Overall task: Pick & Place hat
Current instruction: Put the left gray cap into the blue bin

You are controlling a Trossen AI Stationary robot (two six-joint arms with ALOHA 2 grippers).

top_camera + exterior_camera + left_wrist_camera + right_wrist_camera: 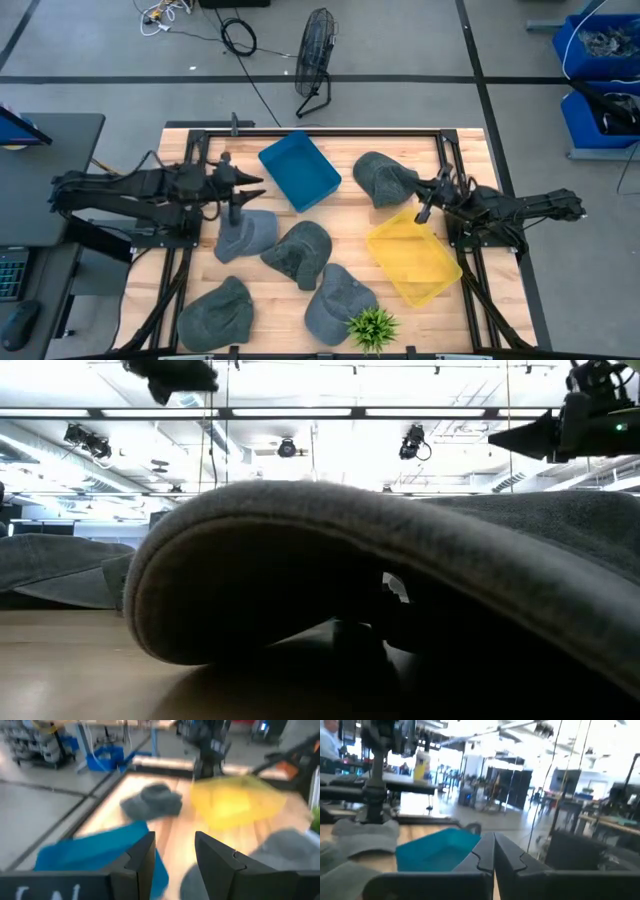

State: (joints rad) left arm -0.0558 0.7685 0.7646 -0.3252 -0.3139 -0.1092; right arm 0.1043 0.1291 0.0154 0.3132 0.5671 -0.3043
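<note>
step: approach, no hat gripped | left tool open above grey hat near the surface's left edge | right tool closed, empty | next: lower, close on hat

A grey floor crossed by dark tape lines surrounds the wooden counter, with a black fan and loose cables lying on it. Blue bins stand off to one side and a dark desk to the other. Long ceiling lights glow overhead.
</note>
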